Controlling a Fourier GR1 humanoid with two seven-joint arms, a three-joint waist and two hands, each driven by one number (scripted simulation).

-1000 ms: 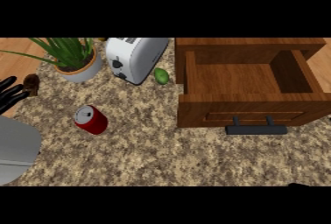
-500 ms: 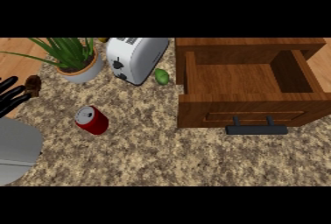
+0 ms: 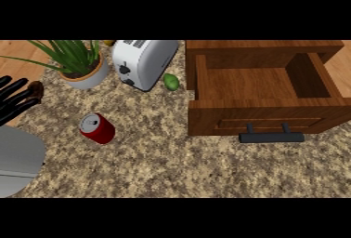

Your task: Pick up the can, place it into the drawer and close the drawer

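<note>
Red cylindrical metal can (image 3: 98, 128) stands upright on the speckled stone desk (image 3: 178, 167), well apart from the open wooden drawer (image 3: 264, 88); the left robot hand (image 3: 15, 98), fingers spread and empty, could knock it over if it nudges the side.

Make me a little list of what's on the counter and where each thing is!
can: red can, left of middle, apart from the hand
drawer: wooden drawer, open, nothing visible inside, black handle in front
left hand: black left hand at left edge, open, moving right, holding nothing
right hand: not in view
plant: potted plant, top left
toaster: white toaster, beside the plant
green thing: small green object between toaster and drawer
</note>
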